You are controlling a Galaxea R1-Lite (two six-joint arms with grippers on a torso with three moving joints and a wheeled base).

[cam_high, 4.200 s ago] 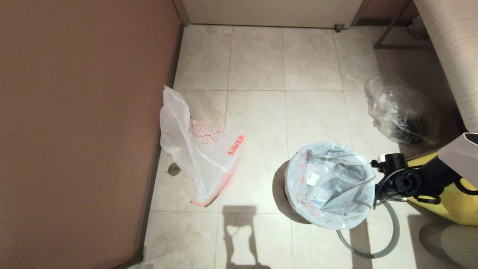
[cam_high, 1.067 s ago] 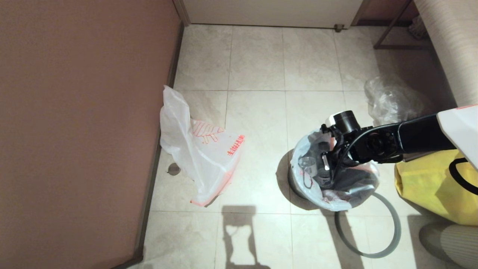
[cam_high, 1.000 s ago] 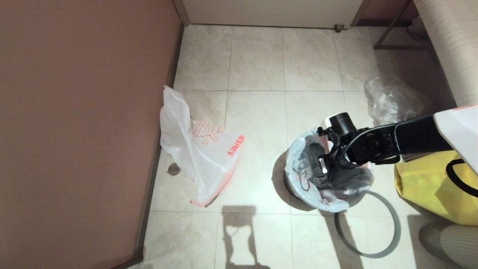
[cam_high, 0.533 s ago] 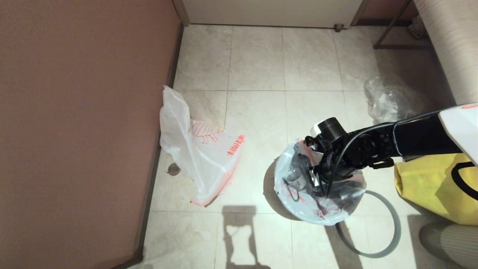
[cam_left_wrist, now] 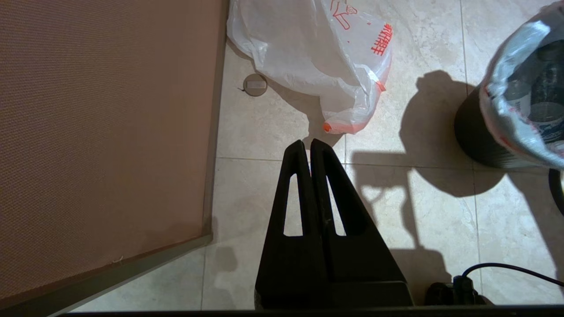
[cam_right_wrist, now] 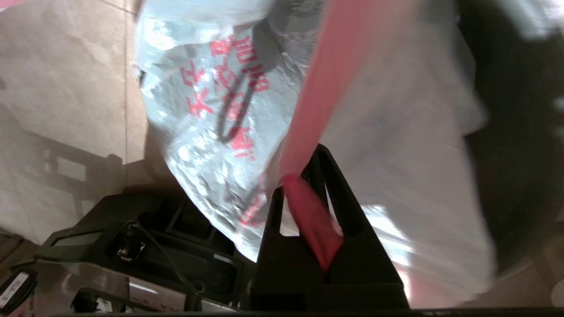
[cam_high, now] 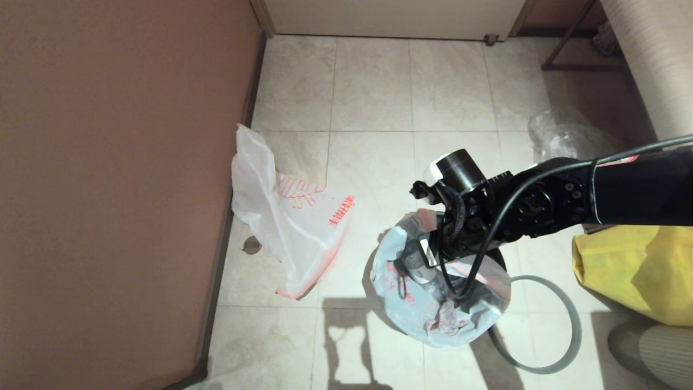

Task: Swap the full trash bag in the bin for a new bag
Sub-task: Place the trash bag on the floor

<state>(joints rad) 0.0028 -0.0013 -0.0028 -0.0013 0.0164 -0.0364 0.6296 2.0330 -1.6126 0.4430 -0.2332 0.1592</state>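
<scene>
While right tool [cam_right_wrist: 313, 164] clamps full trash bag [cam_high: 433, 292], beige tiled floor [cam_high: 373, 92] meets brown wall [cam_high: 108, 162].

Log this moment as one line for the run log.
right gripper: shut on full bag edge, bag partly out of bin | left gripper: shut, idle | new bag: on floor

Warm, dim indoor light; hard shadows on floor tiles [cam_high: 373, 92]; heavy motion blur across right wrist view.
</scene>
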